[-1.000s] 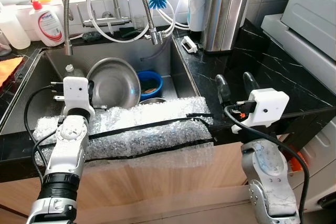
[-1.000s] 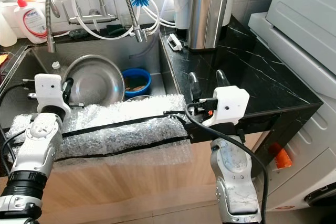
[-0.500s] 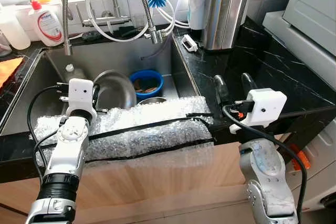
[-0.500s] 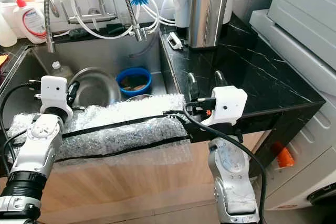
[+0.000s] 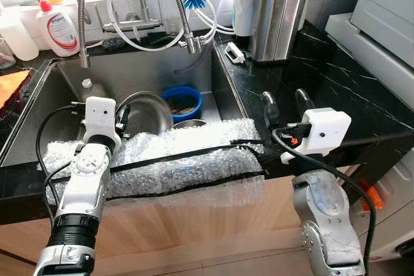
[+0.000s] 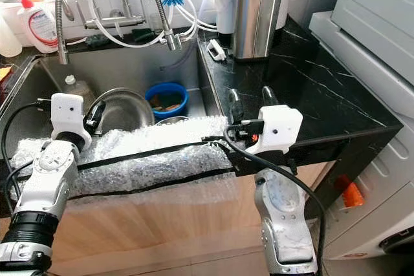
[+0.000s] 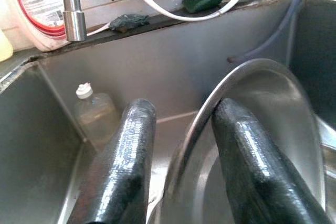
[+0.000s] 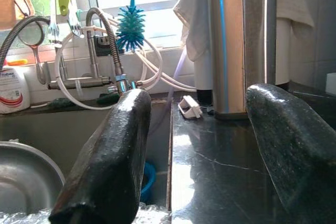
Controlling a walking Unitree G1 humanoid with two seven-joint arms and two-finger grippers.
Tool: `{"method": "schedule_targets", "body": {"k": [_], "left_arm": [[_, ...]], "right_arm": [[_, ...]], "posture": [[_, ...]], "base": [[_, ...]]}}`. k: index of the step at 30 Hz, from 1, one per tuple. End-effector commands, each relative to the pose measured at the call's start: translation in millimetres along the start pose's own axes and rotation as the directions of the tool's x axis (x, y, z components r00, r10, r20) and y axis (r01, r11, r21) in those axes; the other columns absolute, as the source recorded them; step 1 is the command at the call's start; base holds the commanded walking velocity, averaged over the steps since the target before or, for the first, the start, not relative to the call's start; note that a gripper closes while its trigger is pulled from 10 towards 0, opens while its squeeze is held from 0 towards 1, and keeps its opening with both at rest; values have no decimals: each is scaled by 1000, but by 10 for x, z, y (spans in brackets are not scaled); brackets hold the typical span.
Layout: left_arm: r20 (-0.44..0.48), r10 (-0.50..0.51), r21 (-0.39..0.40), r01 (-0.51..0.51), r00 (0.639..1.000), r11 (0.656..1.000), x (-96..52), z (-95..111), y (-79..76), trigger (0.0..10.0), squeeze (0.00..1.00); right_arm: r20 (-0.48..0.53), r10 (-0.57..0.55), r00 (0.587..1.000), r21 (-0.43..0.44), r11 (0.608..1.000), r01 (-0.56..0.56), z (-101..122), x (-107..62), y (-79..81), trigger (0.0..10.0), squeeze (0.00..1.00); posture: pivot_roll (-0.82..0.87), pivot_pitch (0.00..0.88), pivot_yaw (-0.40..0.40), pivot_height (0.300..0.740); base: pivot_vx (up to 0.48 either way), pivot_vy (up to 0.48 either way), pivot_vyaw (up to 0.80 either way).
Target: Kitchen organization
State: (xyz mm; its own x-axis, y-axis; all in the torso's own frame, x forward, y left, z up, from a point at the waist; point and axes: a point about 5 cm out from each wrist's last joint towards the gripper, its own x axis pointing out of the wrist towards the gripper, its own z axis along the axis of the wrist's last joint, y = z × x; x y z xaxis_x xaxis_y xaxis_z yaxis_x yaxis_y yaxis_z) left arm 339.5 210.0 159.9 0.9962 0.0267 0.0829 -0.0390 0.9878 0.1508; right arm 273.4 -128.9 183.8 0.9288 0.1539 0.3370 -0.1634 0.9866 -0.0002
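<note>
Two tools in play, one around the pan rim, one idle; risks listed big to small, all placed off the sink.

- sink [image 5: 71,105]: steel basin, crowded. Hard walls all round, so anything dropped bangs and bounces onto the other dishes.
- bench [image 5: 336,88]: black stone, right of the sink. Likely drop-off spot for the pan, but that's a guess from the task line.
- bubble wrap [image 5: 181,159]: lies over the sink's front edge with black straps across it. Pan has to clear it on the way out; a low rim could snag a strap and twist in the grip.
- steel pan [image 5: 147,113]: inside the sink, tilted up on edge, near the front wall. Thin, slick rim, heavy off to one side of any grip, so it can swing or slide out if lifted fast.
- left tool [image 7: 181,145]: down in the sink, fingers narrow with the pan rim between them. One finger [image 7: 247,156] inside the rim, the other outside. Rim isn't gripped, so slipping is the main worry.
- right tool [image 5: 284,103]: over the bench just right of the sink, fingers spread wide, nothing held. Could get in the way if the pan swings right.
- blue bowl [image 5: 182,100]: in the sink to the right of the pan, some food bits inside. A falling pan would hit it first.
- small bottle [image 7: 95,115]: at the sink's back left corner, upright. Could be knocked over if the pan swings left.
</note>
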Motion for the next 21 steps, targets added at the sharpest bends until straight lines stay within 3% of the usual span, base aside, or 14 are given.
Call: {"method": "schedule_targets", "body": {"k": [1, 2, 3, 4, 8, 15, 16, 17, 21], "left_arm": [[-18, -18, -62, 17, 1000, 998, -15, -13, -14, 10000, 0], [-11, -22, -68, 22, 1000, 997, -10, 4, -8, 10000, 220], [-6, -25, -69, 25, 1000, 997, -7, 14, -5, 10000, 220], [-2, -30, -70, 30, 1000, 997, -2, 27, -2, 10000, 1000], [-10, -65, -55, 64, 998, 996, 15, 39, -11, 10000, 1000], [-77, -219, 46, 223, 973, 974, 55, 16, -126, 10000, 1000], [-89, -235, 62, 241, 968, 969, 58, 11, -134, 10000, 322], [-115, -265, 82, 275, 957, 958, 60, -9, -147, 10000, 0], [-117, -284, 92, 295, 952, 951, 67, 1, -139, 10000, 0]], "right_arm": [[-1, 14, 1000, -2, 1000, -14, 11, 31, 31, 10000, 0], [-1, 15, 1000, -2, 1000, -15, 11, 33, 33, 10000, 0], [-1, 16, 1000, -1, 1000, -16, 11, 34, 35, 10000, 0], [-2, 18, 1000, 0, 1000, -18, 8, 36, 39, 10000, 0], [-5, 22, 1000, 3, 1000, -22, 1, 43, 54, 10000, 0], [-15, 28, 999, 2, 1000, -28, -13, 50, 64, 10000, 0], [-16, 28, 999, 2, 1000, -28, -16, 48, 62, 10000, 0], [-18, 28, 999, 2, 1000, -27, -19, 47, 59, 10000, 0], [-20, 27, 999, 1, 1000, -27, -21, 52, 59, 10000, 0]], "posture": [[-105, 51, 72, 740], [-105, 51, 72, 740], [-105, 51, 72, 740], [-100, 44, 74, 740], [-99, 45, 77, 740], [-94, 55, 78, 740], [-94, 55, 78, 740], [-93, 57, 81, 740], [-93, 59, 83, 740]], "base": [[0, 0, 0], [0, 0, 0], [0, 0, 0], [0, 0, 0], [0, 0, 0], [0, 0, 0], [0, 0, 0], [0, 0, 0], [0, 0, 0]]}}
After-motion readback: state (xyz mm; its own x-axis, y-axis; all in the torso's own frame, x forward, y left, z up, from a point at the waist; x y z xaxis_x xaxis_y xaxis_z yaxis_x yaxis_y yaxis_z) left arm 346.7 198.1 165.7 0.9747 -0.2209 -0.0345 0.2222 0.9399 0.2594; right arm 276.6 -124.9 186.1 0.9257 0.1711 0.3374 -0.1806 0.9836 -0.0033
